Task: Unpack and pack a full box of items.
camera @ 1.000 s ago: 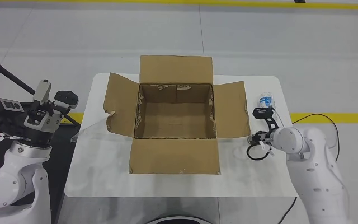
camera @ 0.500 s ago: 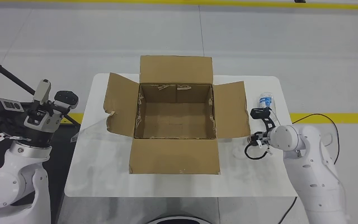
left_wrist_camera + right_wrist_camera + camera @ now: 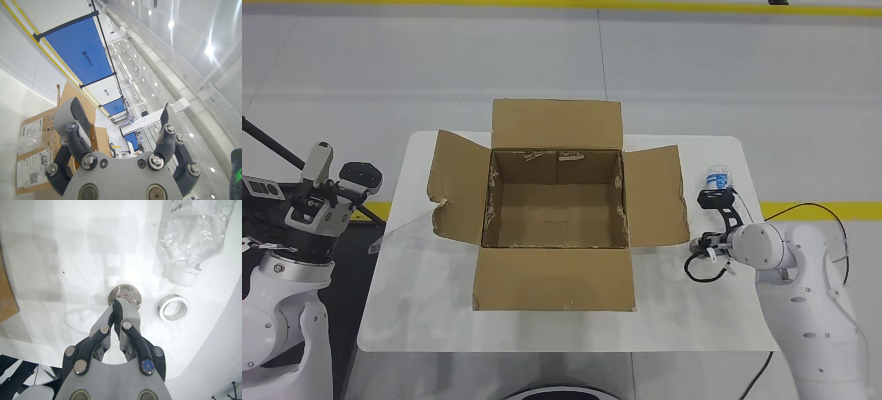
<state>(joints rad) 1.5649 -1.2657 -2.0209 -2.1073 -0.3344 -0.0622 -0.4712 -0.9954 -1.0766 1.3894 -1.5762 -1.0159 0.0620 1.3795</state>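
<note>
Box (image 3: 554, 278) stands open in the middle of the tabletop (image 3: 422, 300), all four flaps spread and nothing visible inside, so the packing half looks hardly begun. The right pincer (image 3: 115, 306) is clenched, pads pressed together, with its tips right at a small metal flange (image 3: 130, 294) lying flat on the tabletop; whether it pinches any of the flange I cannot tell. If it only touches the rim, the smooth disc could slip free on a lift or skid sideways into the metal ring (image 3: 160, 308) just beside it. The clear bottle (image 3: 189, 241) lies on its side near both, its cap toward the ring, and a knock would likely set it rolling toward the tabletop edge. The left pincer (image 3: 121, 103) is released, jaws wide apart and aimed upward beside the box, too far off to catch anything.
</note>
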